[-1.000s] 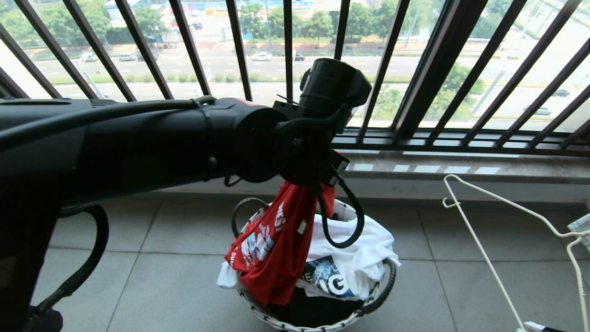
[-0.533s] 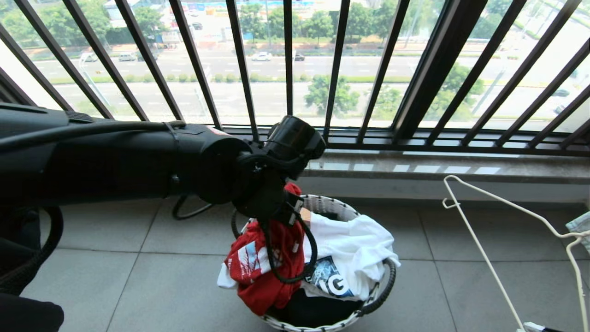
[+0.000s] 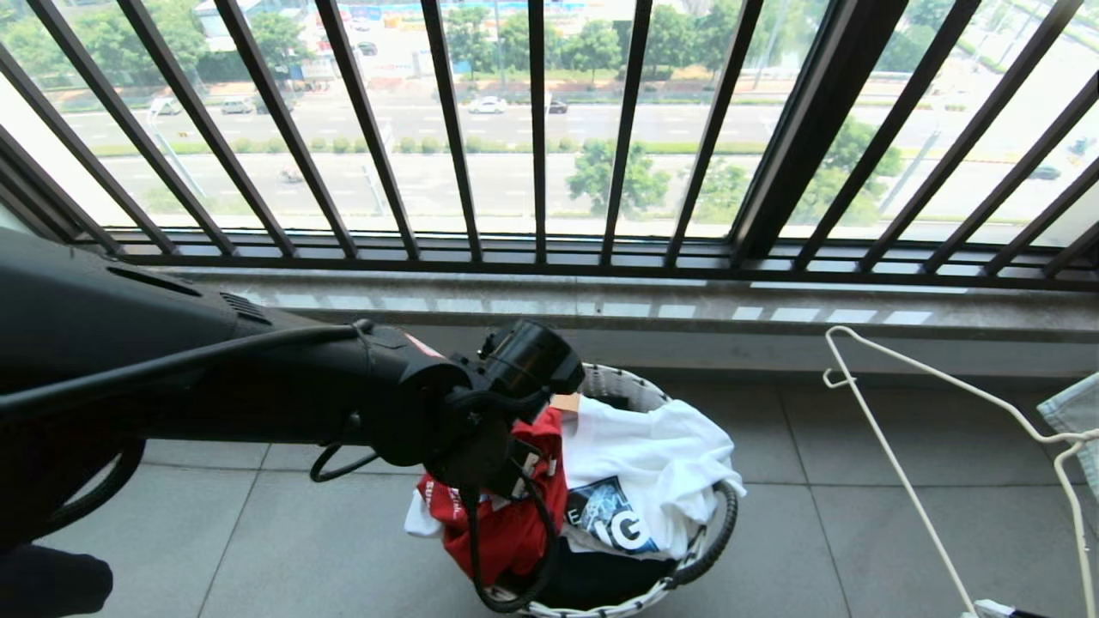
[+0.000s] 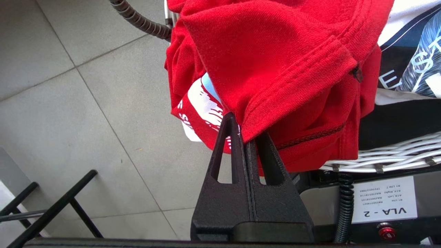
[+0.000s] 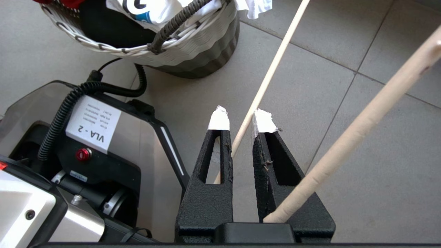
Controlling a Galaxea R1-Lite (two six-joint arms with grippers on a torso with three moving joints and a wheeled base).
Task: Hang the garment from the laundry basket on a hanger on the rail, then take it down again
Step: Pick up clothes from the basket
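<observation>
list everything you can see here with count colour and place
garment: one, red with white print, draped over the basket's left rim
laundry basket: one, white woven rim, dark handles, on the floor below the window
white T-shirt: one, white with a dark graphic, on top of the basket's load
dark clothing: black, low in the basket
hanger: one, thin white wire, at the right
window railing: dark bars, across the back
floor tiles: grey, underfoot
robot base: silver and black, beside the basket
left gripper: black fingers shut on the garment's hem
right gripper: black fingers with white tips, closed on the hanger's wire, at the right
</observation>
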